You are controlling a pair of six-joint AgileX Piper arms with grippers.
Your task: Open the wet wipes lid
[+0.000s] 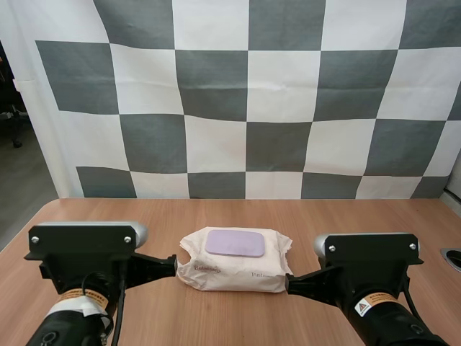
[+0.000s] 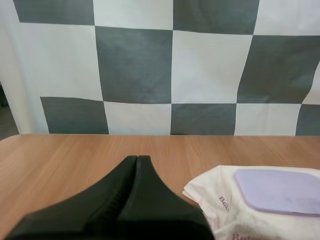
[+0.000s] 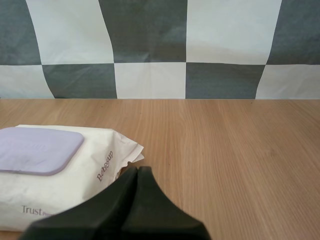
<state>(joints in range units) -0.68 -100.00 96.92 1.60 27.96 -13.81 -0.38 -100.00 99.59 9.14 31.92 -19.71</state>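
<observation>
A white pack of wet wipes [image 1: 236, 261] lies flat on the wooden table [image 1: 302, 216] between my two arms. Its lilac lid [image 1: 235, 243] lies shut on top. My left gripper [image 1: 173, 264] sits just left of the pack, its tip close to the pack's near left corner. In the left wrist view its fingers [image 2: 137, 165] lie together as one dark wedge beside the pack [image 2: 260, 210]. My right gripper [image 1: 288, 283] rests by the pack's near right corner. In the right wrist view it [image 3: 137, 172] is shut too, close to the pack's crimped end [image 3: 127, 155].
Bare wood stretches behind the pack to the table's far edge [image 1: 245, 200]. A round grey fitting [image 1: 451, 257] sits at the table's right edge.
</observation>
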